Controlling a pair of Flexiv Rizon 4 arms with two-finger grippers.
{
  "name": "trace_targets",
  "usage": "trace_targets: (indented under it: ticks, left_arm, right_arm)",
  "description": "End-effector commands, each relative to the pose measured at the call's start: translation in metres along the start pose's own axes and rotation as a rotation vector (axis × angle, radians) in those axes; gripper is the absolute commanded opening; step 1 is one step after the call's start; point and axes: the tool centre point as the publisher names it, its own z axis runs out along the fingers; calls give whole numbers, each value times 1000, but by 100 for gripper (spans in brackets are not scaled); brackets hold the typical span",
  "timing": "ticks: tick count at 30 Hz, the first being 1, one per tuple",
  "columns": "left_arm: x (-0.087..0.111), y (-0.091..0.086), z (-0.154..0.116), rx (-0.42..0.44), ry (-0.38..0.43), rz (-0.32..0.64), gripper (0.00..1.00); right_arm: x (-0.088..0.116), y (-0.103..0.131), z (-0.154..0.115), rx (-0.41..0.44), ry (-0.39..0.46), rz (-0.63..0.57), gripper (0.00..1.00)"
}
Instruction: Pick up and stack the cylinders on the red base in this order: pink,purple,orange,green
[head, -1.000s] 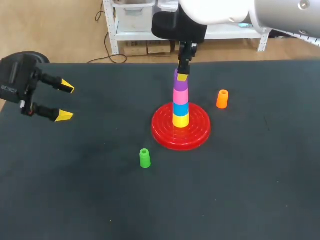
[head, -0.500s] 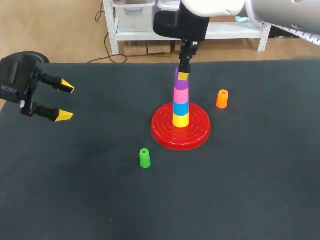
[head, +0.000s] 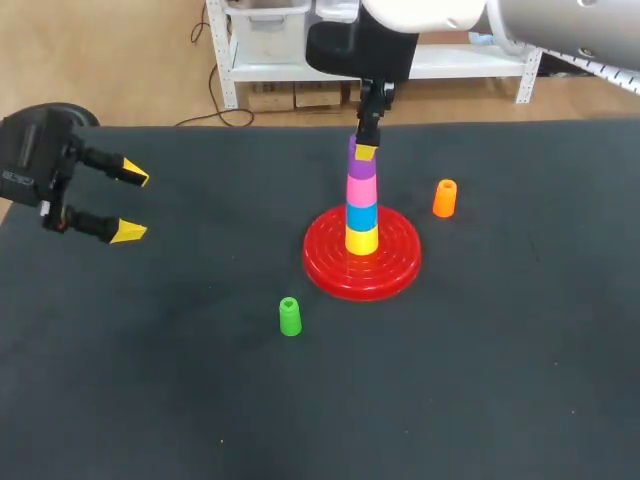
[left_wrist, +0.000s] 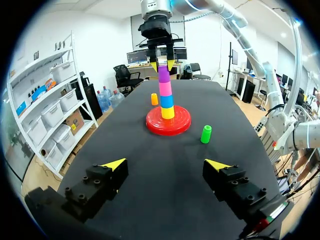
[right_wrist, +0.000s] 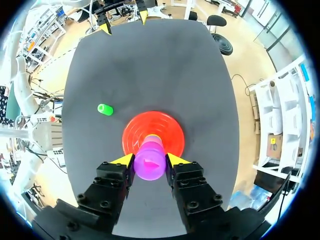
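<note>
On the red base (head: 330, 270) stands a stack of yellow, blue and pink cylinders (head: 361, 190), with the purple cylinder (head: 358, 168) on top. My right gripper (head: 362, 152) comes down from above and is shut on that purple cylinder (right_wrist: 149, 165), one yellow tip on each side of it. The orange cylinder (head: 445, 198) stands upright on the table to the right of the base. The green cylinder (head: 290, 316) stands in front of the base, to its left. My left gripper (head: 128, 205) hovers open and empty at the table's far left edge.
The black table (head: 500, 350) carries only the base and the two loose cylinders. Wide bare room lies between my left gripper (left_wrist: 165, 164) and the base (left_wrist: 155, 122), and across the front of the table.
</note>
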Motion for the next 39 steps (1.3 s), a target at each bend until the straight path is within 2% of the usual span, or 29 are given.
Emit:
trace_targets:
  ticks: [1, 2, 3, 4, 5, 10, 19, 23, 29, 31, 35, 39]
  left_arm:
    - [1, 0, 0, -2, -4, 3, 100]
    - [1, 0, 0, -2, -4, 3, 100]
    - [1, 0, 0, -2, -4, 3, 100]
    - [1, 0, 0, -2, -4, 3, 100]
    - [1, 0, 0, -2, -4, 3, 100]
    - [1, 0, 0, -2, -4, 3, 100]
    - [1, 0, 0, -2, -4, 3, 100]
    - [1, 0, 0, -2, -4, 3, 100]
    - [1, 0, 0, -2, -4, 3, 100]
    - [1, 0, 0, -2, -4, 3, 100]
    - [1, 0, 0, -2, -4, 3, 100]
    - [1, 0, 0, -2, -4, 3, 100]
  right_arm:
    - [-1, -2, 11, 2, 0, -5, 0]
    - [-1, -2, 11, 12, 0, -7, 8]
    - [-2, -2, 10, 13, 0, -7, 30]
    - [-2, -2, 10, 15, 6, -1, 55]
    - [-2, -2, 9, 28, 13, 5, 100]
    - [-7, 4, 2, 40, -9, -2, 100]
    - [-5, 7, -30, 157, -105, 12, 100]
    - [14, -2, -45, 242, -117, 56, 100]
    - [58, -28, -45, 281, -71, 149, 100]
    - [70, -36, -37, 263, -28, 170, 100]
    - [91, -55, -17, 222, -22, 207, 100]
    - [101, -70, 7, 190, -18, 217, 100]
